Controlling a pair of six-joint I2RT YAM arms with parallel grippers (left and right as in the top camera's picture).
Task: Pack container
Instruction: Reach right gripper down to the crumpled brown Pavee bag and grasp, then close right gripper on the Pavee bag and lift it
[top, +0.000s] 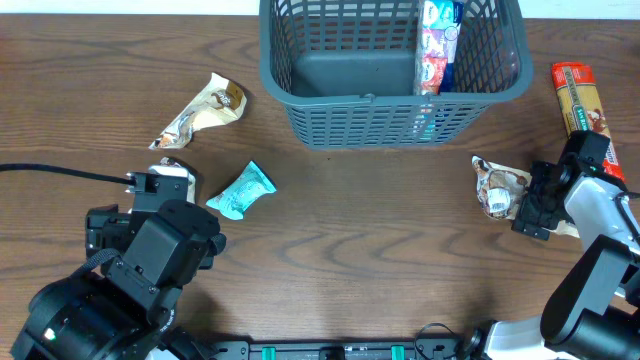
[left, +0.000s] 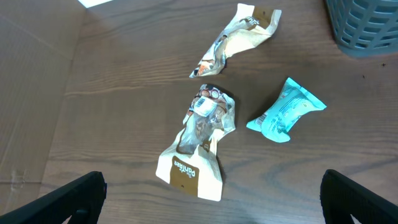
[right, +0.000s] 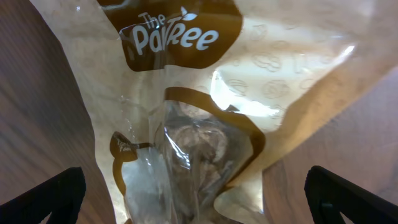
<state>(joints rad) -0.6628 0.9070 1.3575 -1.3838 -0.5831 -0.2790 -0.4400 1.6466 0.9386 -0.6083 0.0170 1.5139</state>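
The dark grey-blue slotted container (top: 385, 118) stands at the back middle, with colourful snack packets (top: 437, 45) upright against its right side. Its corner shows in the left wrist view (left: 367, 28). My right gripper (top: 532, 202) (right: 199, 202) is open, low over a cream-and-brown "The Pantree" packet (top: 497, 186) (right: 186, 93), one finger on each side of it. My left gripper (left: 211, 199) is open and empty above another cream-and-brown packet (left: 199, 140), which my arm mostly hides in the overhead view.
A teal packet (top: 241, 191) (left: 286, 112) lies right of the left arm. A third cream-and-brown packet (top: 200, 112) (left: 237, 38) lies further back on the left. A long red-orange packet (top: 579, 96) lies at the far right.
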